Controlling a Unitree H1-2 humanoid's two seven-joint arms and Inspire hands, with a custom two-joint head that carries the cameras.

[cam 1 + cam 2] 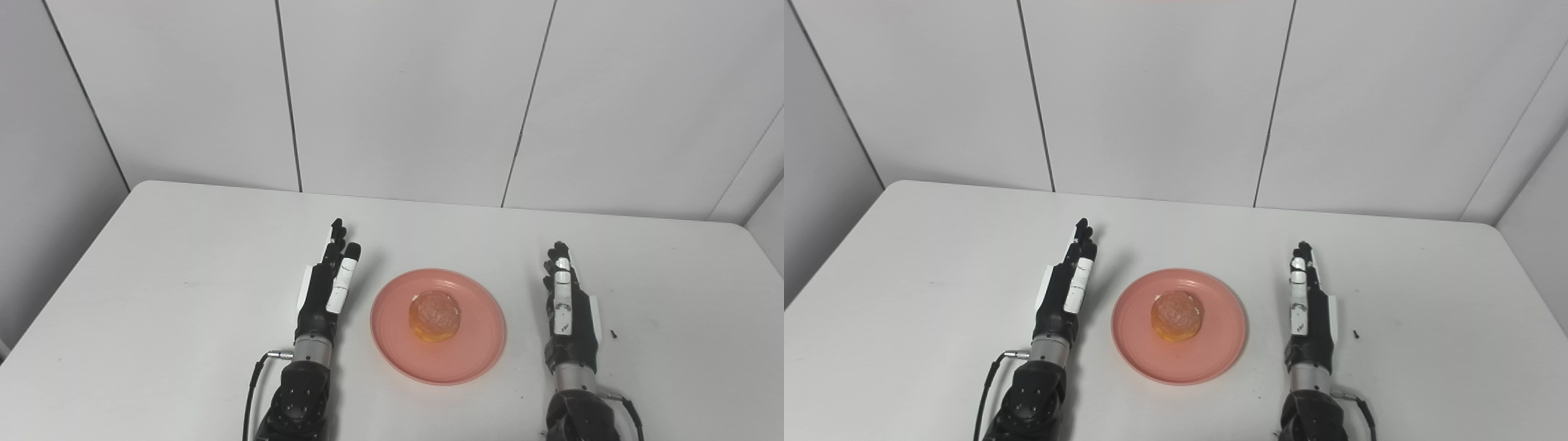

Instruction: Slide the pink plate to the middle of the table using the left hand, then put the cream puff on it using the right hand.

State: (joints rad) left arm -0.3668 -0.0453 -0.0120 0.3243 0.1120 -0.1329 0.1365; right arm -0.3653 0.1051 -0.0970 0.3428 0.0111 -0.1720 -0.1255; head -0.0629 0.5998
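Observation:
The pink plate (465, 355) lies on the white table near its middle, between my two hands. The golden cream puff (434, 315) sits on the plate, a little above its centre. My left hand (327, 288) lies left of the plate, fingers stretched forward and held together, holding nothing. My right hand (566, 306) lies right of the plate, fingers stretched forward, holding nothing. Neither hand touches the plate. The same scene shows in the right eye view, with the plate (1213, 355), the puff (1176, 315), left hand (1066, 294) and right hand (1307, 306).
The white table (184, 294) has rounded far corners and ends at grey wall panels behind. A small dark speck (613, 334) lies right of my right hand. A cable (252, 380) runs along my left wrist.

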